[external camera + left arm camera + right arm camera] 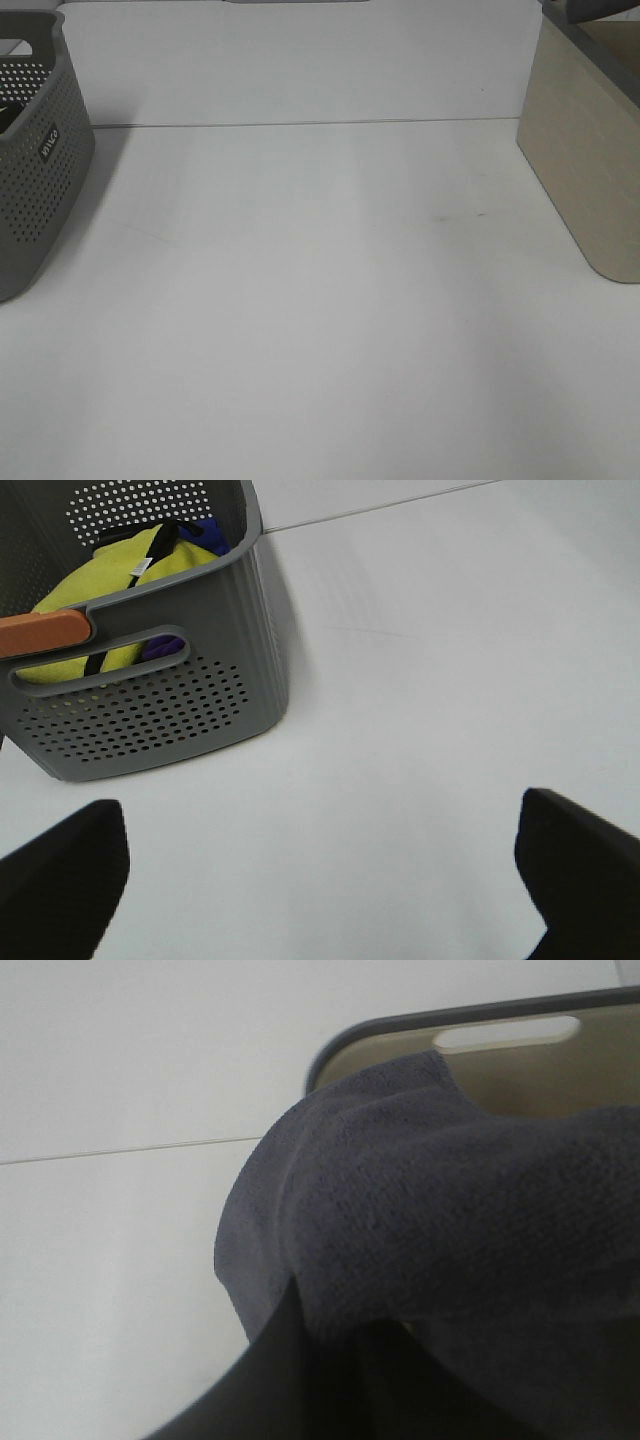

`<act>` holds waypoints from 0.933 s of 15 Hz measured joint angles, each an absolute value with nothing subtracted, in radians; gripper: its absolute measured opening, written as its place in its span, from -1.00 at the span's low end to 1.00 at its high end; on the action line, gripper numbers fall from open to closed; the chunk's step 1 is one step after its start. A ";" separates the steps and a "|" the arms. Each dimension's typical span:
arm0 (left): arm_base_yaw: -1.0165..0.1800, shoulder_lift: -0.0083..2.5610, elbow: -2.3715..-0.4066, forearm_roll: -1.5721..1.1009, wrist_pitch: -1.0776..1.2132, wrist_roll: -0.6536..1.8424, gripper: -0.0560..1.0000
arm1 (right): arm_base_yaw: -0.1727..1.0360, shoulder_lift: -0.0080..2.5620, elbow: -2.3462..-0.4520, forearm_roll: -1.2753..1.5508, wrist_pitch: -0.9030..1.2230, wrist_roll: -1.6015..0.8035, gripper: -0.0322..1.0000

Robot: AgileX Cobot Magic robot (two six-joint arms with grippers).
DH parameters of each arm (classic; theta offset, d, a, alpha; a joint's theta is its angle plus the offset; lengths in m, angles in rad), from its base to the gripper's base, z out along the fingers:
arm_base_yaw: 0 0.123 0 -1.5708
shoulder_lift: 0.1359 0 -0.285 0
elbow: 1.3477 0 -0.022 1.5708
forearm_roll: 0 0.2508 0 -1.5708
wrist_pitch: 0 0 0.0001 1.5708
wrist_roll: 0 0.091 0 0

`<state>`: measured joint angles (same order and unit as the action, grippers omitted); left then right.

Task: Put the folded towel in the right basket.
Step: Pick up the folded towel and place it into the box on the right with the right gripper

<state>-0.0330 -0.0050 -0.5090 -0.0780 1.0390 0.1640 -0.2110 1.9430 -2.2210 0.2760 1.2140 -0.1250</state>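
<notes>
1. From the high camera we log a white table (pixel 320 330) with a basket at each side.
2. Left basket (pixel 40 170): grey and perforated, at 9 o'clock, partly cut off by the frame.
3. Right basket (pixel 580 170): beige with a smooth wall, at 2 o'clock, also cut off by the frame. It stands well apart from the left one, with bare table between.
4. Left claw (pixel 320 880): we see its two dark fingers (pixel 60 880) spread wide with nothing between them. It hangs over bare table near the left basket.
5. In the left basket we note a yellow cloth (pixel 110 590) with a blue cloth (pixel 205 530) behind it. An orange bar (pixel 45 633) lies across the rim by the handle slot.
6. Towel (pixel 450 1220): dark grey-blue terry, bunched, close against the right wrist camera and up off the table.
7. Right claw (pixel 330 1380): it has hold of the towel. The cloth folds over a dark finger, and the claw is almost fully shut.
8. The right basket's dark rim and handle slot show just behind the towel. We cannot tell whether the towel hangs over the opening or beside it.
</notes>
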 joint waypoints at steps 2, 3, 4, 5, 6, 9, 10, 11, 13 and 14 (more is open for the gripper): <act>-0.033 -0.005 -0.509 -0.078 1.039 0.164 0.97 | -0.262 1.943 -2.221 0.248 1.219 -0.125 -0.85; -0.033 -0.005 -0.509 -0.078 1.039 0.164 0.97 | -0.268 1.965 -2.221 0.203 1.219 -0.125 -0.85; -0.033 -0.005 -0.509 -0.078 1.039 0.164 0.97 | -0.268 1.985 -2.221 0.201 1.219 -0.124 -0.85; -0.033 -0.005 -0.509 -0.078 1.039 0.164 0.97 | -0.268 2.012 -2.221 0.201 1.219 -0.113 -0.85; -0.033 -0.005 -0.509 -0.078 1.039 0.164 0.97 | -0.268 2.025 -2.221 0.201 1.219 -0.106 -0.85; -0.033 -0.005 -0.509 -0.078 1.039 0.164 0.97 | -0.268 2.089 -2.221 0.189 1.219 -0.048 -0.80; -0.033 -0.005 -0.509 -0.078 1.039 0.164 0.97 | -0.268 2.106 -2.221 0.189 1.219 -0.023 -0.68; -0.033 -0.005 -0.509 -0.078 1.039 0.164 0.97 | -0.268 2.120 -2.221 0.188 1.218 -0.012 -0.48; -0.033 -0.005 -0.509 -0.078 1.039 0.164 0.97 | -0.268 2.133 -2.221 0.185 1.218 0.000 0.10; -0.033 -0.005 -0.509 -0.078 1.039 0.164 0.97 | -0.268 2.133 -2.221 0.187 1.218 0.000 0.31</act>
